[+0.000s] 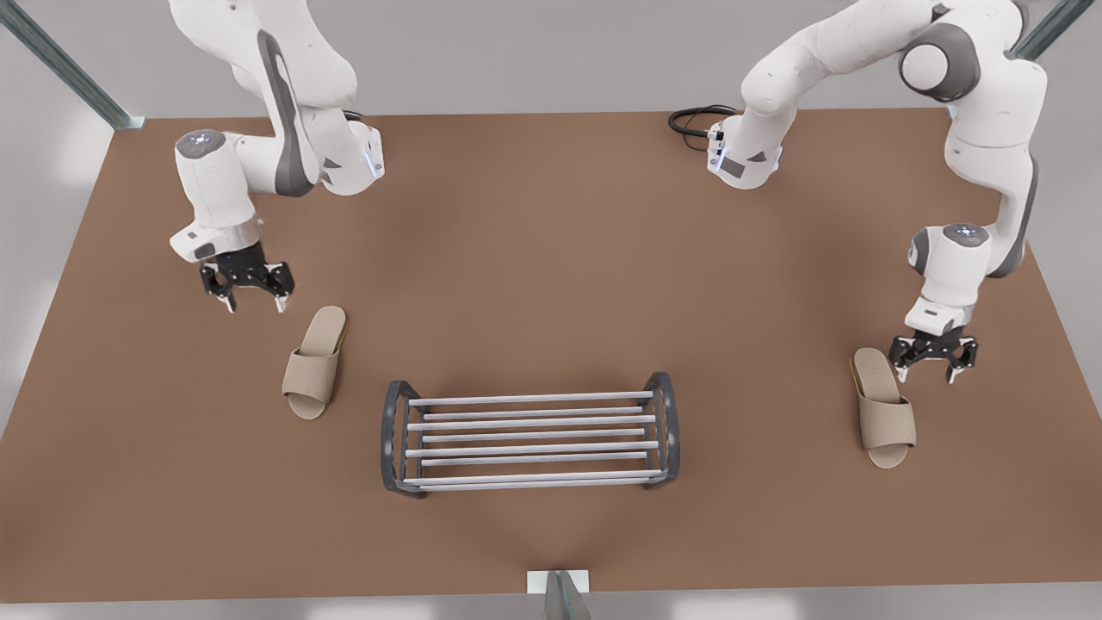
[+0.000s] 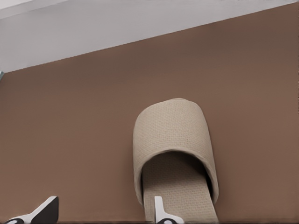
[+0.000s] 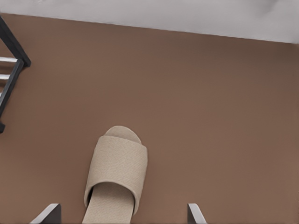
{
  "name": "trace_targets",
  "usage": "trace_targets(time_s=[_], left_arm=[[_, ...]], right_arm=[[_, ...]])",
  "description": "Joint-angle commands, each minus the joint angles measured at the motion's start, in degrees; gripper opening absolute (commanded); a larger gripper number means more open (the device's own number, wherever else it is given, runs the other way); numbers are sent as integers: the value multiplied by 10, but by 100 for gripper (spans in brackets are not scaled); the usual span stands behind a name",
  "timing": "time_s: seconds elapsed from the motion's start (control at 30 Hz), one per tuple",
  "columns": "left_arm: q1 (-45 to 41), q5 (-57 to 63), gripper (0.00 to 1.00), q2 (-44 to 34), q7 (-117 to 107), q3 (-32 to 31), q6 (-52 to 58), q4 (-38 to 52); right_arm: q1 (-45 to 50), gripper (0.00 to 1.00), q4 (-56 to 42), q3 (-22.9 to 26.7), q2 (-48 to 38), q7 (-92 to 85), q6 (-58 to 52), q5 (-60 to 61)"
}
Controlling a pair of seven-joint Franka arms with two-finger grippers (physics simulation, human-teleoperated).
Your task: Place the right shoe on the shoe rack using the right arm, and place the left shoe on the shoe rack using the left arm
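Shoe rack [image 1: 529, 435] sits mid-table with nothing done yet, as the right shoe [image 1: 315, 362] and left shoe [image 1: 883, 406] lie flat either side of it, the right gripper [image 1: 247, 297] near one and the left gripper [image 1: 933, 366] just beside the other's heel, both spread wide and holding nothing.

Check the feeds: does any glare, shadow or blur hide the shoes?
Front view: even light, only soft shadows on the table around the shoe rack, no glare. Left wrist view: left shoe sharp, evenly lit. Right wrist view: right shoe equally clear.
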State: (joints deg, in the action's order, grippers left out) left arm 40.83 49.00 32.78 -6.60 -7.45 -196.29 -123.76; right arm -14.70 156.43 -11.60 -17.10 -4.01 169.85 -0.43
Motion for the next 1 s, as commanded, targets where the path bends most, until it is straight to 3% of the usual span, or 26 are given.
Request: trace_targets(time_s=[0.0, 0.1, 0.2, 0.23, 0.27, 0.47, 0.97], left_arm=[[3, 5, 100, 9, -6, 0, -38, 1], [5, -41, 100, 28, -7, 0, -38, 1], [-32, -195, 100, 44, -25, -3, -38, -11], [-31, -200, 100, 43, -45, -3, -38, -15], [-29, -201, 100, 43, -52, -3, -38, -15], [-24, -151, 99, 53, -50, -1, -40, -8], [-66, -152, 99, 92, -50, -3, -40, 41]], right_arm=[[-13, 100, 1, 0, 15, 32, 168, 1], [-27, 100, 5, 0, 47, 28, 167, 1], [-28, 100, -2, -1, 130, 26, 202, 1], [-28, 100, -2, -1, 189, 28, 289, 1], [-25, 100, -1, -1, 201, 27, 303, 1], [-16, 100, 3, -5, 200, 29, 305, 1], [-24, 100, -10, -25, 273, 26, 308, 7]])
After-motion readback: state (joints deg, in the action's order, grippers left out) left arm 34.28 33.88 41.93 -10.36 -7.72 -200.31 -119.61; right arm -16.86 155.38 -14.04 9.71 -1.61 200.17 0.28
